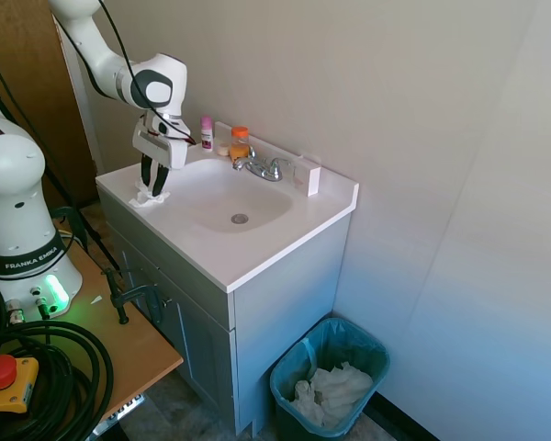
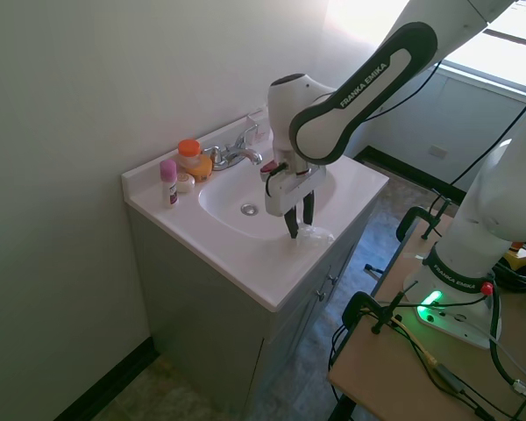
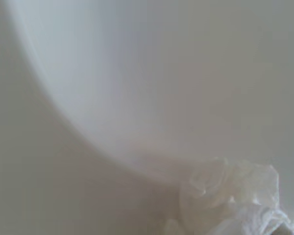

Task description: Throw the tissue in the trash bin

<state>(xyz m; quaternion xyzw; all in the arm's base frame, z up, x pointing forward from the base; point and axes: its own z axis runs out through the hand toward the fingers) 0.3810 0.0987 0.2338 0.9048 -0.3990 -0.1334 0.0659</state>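
In the first exterior view, the tissue (image 1: 149,197) is seen as a small crumpled white wad lying on the white vanity top (image 1: 257,248), at the corner beside the sink basin (image 1: 230,204). The gripper (image 1: 153,188) is pointed straight down from a bent wrist, its dark fingers (image 1: 146,173) set on either side of the wad at a narrow spread; whether the paper is actually pinched cannot be told. The trash bin (image 1: 367,354), teal with a bag liner, is placed on the floor beside the cabinet, well apart from the tissue, and a heap of crumpled paper (image 1: 331,393) is held in it. A faucet (image 1: 262,167), an orange-capped bottle (image 1: 240,143), a pink bottle (image 1: 207,131) and a white box (image 1: 308,176) are lined along the back edge.

In the second exterior view, the tissue (image 2: 314,233) is seen touching the gripper (image 2: 300,221) near the front edge of the top (image 2: 245,263). The bin is not shown here.

In the wrist view, the tissue (image 3: 235,196) is shown close, wrinkled and soft, next to the blurred curve of the basin (image 3: 137,73).
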